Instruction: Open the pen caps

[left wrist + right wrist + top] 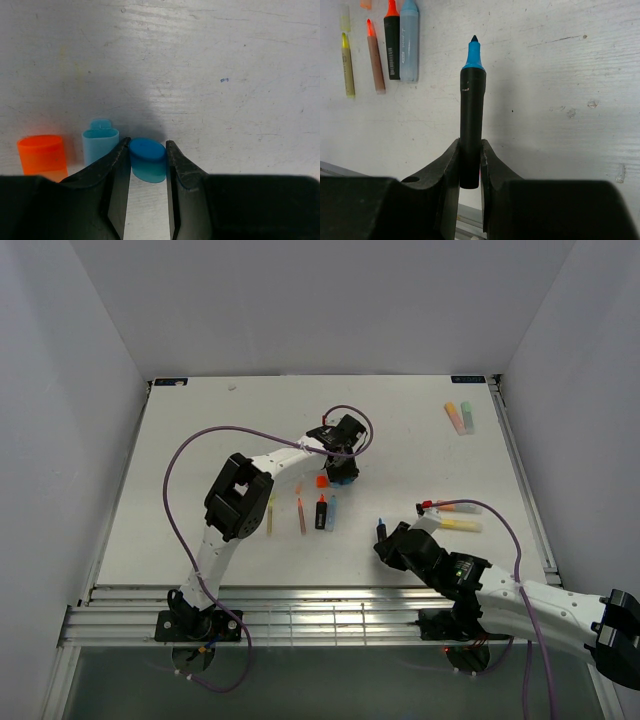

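1. The left tool (146, 150) is closed on the blue cap (148, 160), with a jaw against each side of it. The cap sits low at the tabletop (225, 60), right of the orange cap (42, 155), with a pale blue cap (100, 142) between the two.
2. The right tool (470, 160) grips a black pen (471, 110) by its tail, the blue nib bare. From above, this pen is right of the orange cap and nearer the arm bases.
3. This pen looks done. The step in hand appears to be setting its cap down beside the others.
4. Next, the left jaws should part and rise straight up, so the cap neither tips nor knocks the pale blue one.
5. The right tool can then lay its pen by the row of pens (321, 512) just on the near side of the orange cap.
6. Other pens (462, 525) lie well right of the orange cap. Whether they are capped is too small to tell.
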{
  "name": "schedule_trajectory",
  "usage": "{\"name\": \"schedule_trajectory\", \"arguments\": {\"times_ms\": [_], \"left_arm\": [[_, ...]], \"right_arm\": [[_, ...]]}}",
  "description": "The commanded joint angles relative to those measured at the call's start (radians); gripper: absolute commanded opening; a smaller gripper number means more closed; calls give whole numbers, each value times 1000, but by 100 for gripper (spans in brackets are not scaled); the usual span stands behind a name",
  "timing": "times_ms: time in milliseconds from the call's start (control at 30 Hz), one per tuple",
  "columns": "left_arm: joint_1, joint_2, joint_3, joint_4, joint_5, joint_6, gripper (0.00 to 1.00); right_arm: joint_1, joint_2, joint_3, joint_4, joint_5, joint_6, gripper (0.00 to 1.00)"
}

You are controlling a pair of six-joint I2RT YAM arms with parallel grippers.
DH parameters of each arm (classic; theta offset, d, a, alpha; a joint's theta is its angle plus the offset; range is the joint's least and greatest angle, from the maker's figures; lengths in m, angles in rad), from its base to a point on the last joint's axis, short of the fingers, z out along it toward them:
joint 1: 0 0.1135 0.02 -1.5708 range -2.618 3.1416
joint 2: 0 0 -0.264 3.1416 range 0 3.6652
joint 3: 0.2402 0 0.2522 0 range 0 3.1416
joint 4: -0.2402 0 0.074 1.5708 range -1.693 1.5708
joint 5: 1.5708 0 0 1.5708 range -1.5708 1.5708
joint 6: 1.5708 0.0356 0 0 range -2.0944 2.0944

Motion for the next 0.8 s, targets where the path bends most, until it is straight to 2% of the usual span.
{"name": "schedule_trajectory", "arguments": {"times_ms": [0, 33, 133, 233, 500, 767], "left_arm": [[-10, 1, -34, -76, 18, 4, 21], [-10, 3, -32, -77, 17, 6, 30], [-10, 6, -34, -77, 7, 9, 39], [-10, 13, -34, -78, 9, 9, 43], [-11, 35, -40, -80, 23, 12, 50], [-10, 21, -35, -78, 11, 13, 52]], "right_arm": [[-2, 1, 10, 42, 15, -13, 8], [-2, 0, 10, 42, 15, -15, 8], [-2, -5, 5, 42, 15, -16, 8], [-2, -8, 1, 42, 13, -18, 8], [-2, -14, -4, 44, 13, -16, 8], [-2, -10, -11, 53, 12, -16, 8]]}}
